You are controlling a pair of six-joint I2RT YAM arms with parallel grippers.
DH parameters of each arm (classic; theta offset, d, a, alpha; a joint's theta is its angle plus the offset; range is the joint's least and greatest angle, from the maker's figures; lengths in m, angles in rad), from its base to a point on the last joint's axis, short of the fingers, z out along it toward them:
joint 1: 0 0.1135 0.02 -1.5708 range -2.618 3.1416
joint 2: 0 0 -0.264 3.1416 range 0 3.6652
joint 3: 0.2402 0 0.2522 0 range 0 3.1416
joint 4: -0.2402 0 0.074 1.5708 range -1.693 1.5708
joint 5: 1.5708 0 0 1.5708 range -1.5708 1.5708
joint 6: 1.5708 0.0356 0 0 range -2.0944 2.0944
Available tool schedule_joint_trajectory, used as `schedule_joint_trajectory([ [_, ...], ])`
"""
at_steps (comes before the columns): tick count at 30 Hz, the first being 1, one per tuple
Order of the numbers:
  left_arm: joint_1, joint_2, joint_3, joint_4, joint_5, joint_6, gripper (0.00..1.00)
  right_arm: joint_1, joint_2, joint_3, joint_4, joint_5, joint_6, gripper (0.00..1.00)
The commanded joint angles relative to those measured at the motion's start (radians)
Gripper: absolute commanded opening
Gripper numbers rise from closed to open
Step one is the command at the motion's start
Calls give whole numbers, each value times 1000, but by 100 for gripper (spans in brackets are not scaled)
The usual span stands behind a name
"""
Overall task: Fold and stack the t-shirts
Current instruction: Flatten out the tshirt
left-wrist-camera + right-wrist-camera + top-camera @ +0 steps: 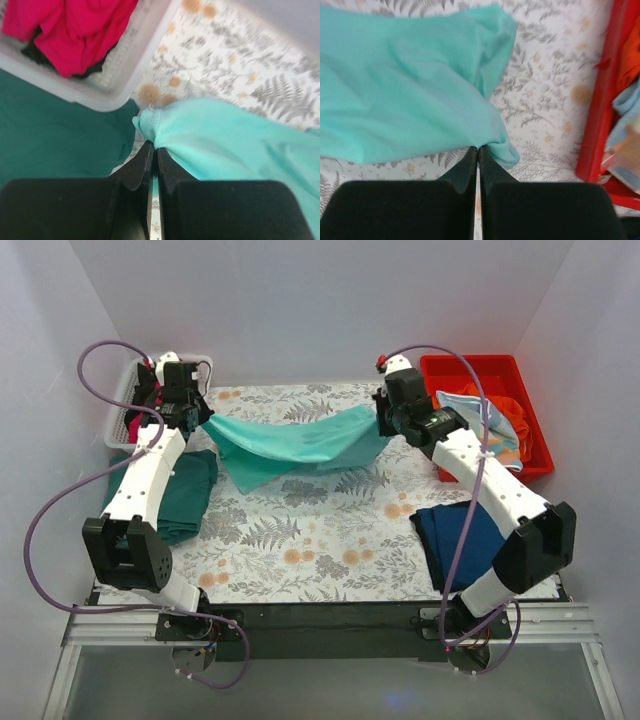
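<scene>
On the far side, left gripper is pinched shut on one corner of the mint t-shirt, and right gripper is clamped on the opposite corner. We see the shirt strung between them near the floral table cover's far edge, middle sagging. We judge it light, limp and grippy: hold corners, keep taut. Navy t-shirt lies by the near-right corner.
</scene>
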Motion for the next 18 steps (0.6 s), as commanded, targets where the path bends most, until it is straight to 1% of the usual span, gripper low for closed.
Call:
schedule_joint_trajectory([
  [1,7,-129,121,-3,-12,48,0,-4,-85,89,-16,66,-28,1],
  [6,7,-218,210,-23,-46,82,0,-6,-198,98,-10,52,-57,1],
  [9,7,-278,214,-32,-55,89,0,-3,-292,80,8,27,-66,1],
  [10,8,-319,211,-35,-60,91,0,2,-318,66,11,24,-66,1],
  [11,7,-338,210,-34,-68,92,0,6,-373,58,20,24,-66,1],
  [13,7,-376,236,-32,-81,130,0,13,-428,52,40,17,-70,1],
  [15,7,-379,280,-38,-107,152,0,11,-497,61,80,-5,-79,1],
  [18,7,-362,375,-18,-95,181,0,14,-530,135,116,-23,-91,1],
])
